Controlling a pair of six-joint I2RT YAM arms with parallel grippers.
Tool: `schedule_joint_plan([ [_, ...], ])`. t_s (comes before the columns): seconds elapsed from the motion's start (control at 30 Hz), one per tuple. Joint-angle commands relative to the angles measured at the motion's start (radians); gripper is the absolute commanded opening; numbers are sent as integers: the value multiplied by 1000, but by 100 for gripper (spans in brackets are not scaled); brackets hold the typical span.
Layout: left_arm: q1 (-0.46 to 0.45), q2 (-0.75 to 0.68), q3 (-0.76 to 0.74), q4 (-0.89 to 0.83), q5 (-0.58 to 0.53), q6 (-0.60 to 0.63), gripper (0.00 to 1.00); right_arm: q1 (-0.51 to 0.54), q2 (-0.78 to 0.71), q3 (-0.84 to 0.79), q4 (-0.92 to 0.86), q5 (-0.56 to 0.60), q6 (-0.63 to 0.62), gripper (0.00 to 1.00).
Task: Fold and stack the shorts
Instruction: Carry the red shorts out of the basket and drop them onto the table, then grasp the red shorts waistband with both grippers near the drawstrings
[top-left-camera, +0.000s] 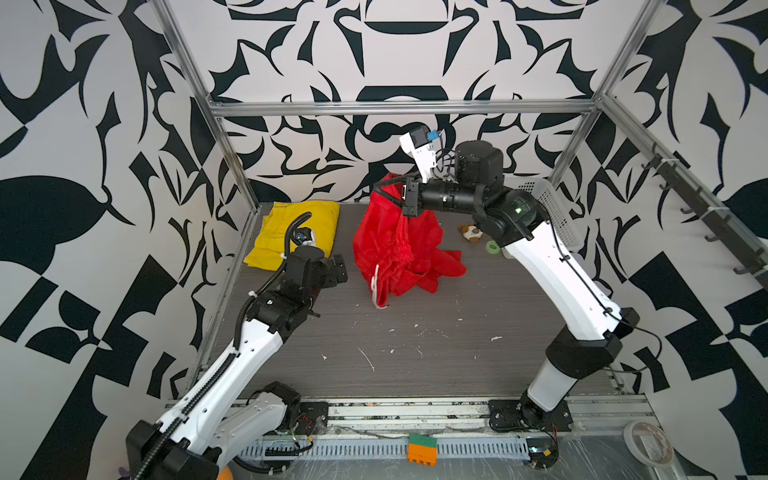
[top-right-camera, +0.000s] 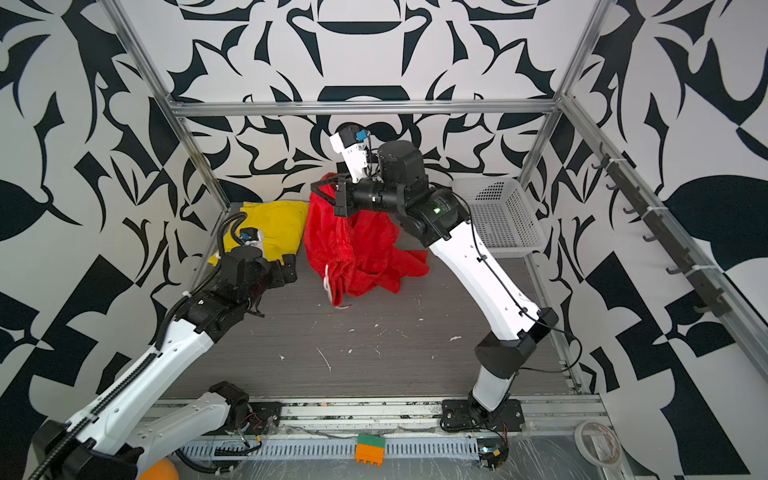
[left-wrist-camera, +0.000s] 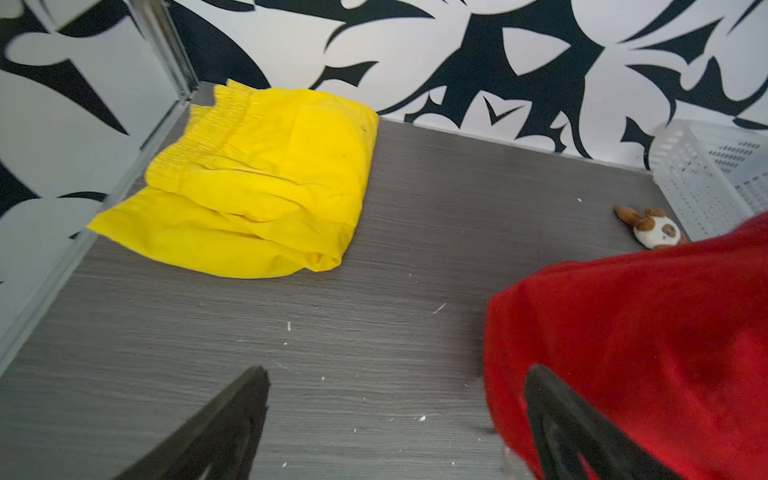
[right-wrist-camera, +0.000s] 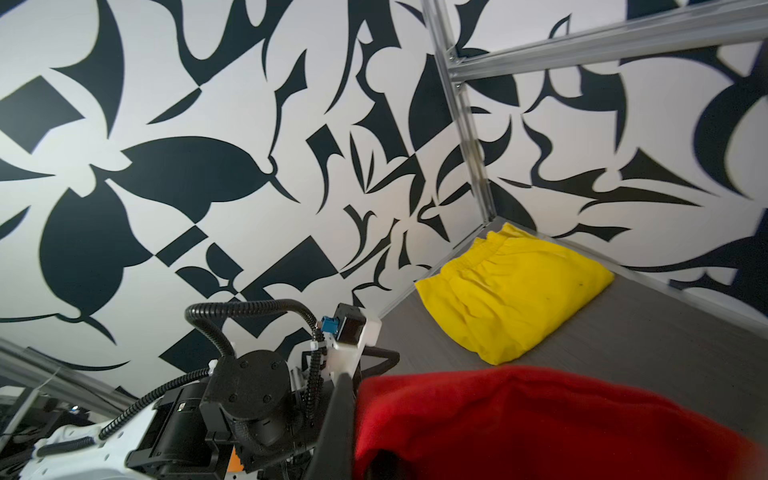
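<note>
The yellow shorts (top-left-camera: 291, 228) (top-right-camera: 278, 224) (left-wrist-camera: 257, 195) (right-wrist-camera: 511, 291) lie folded flat in the table's back left corner. The red shorts (top-left-camera: 395, 249) (top-right-camera: 357, 253) (left-wrist-camera: 644, 332) (right-wrist-camera: 540, 415) hang from my right gripper (top-left-camera: 384, 187) (top-right-camera: 322, 187) (right-wrist-camera: 361, 386), which is shut on their top edge high over the table's back middle. Their lower part bunches on the table, with the white drawstring (top-left-camera: 377, 286) dangling. My left gripper (top-left-camera: 338, 270) (top-right-camera: 291, 266) (left-wrist-camera: 397, 374) is open and well above the table, just left of the red cloth, holding nothing. In the left wrist view one finger overlaps the cloth's edge.
A white mesh basket (top-left-camera: 552, 208) (top-right-camera: 503, 216) (left-wrist-camera: 706, 174) stands at the back right. A small brown-and-white plush toy (top-left-camera: 471, 232) (left-wrist-camera: 652, 228) and a green ring (top-left-camera: 493, 247) lie beside it. Metal frame posts border the table. An orange-green block (top-left-camera: 422, 449) sits on the front rail.
</note>
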Motion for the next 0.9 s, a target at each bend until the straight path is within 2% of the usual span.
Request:
schedule_joint_plan([
  [0.0, 5, -49, 38, -70, -75, -15, 100, -10, -135, -86, 228, -56, 43, 0],
  [0.13, 5, -50, 35, -66, -49, 21, 100, -28, -222, -297, 245, 40, 35, 0],
  [0.33, 5, 22, 0, -4, 120, 75, 96, -242, -258, -720, 341, 55, 221, 0],
  [0.4, 5, 50, -20, 19, 164, 76, 95, -301, -250, -835, 345, 78, 232, 0],
  [0.47, 5, 73, -40, 41, 215, 85, 94, -343, -232, -898, 286, 143, 181, 17],
  [0.57, 4, 102, -60, 54, 293, 99, 94, -373, -209, -891, 104, 249, 70, 51],
  [0.6, 3, 110, -58, 46, 314, 99, 94, -374, -217, -879, 51, 293, 34, 55],
  [0.73, 4, 135, -63, 29, 429, 101, 93, -375, -319, -879, -52, 425, -37, 57],
  [0.8, 0, 146, -75, 32, 511, 86, 92, -375, -385, -912, -75, 442, -35, 58],
  [0.87, -13, 157, -92, 38, 560, 51, 91, -373, -448, -982, -62, 406, 3, 58],
])
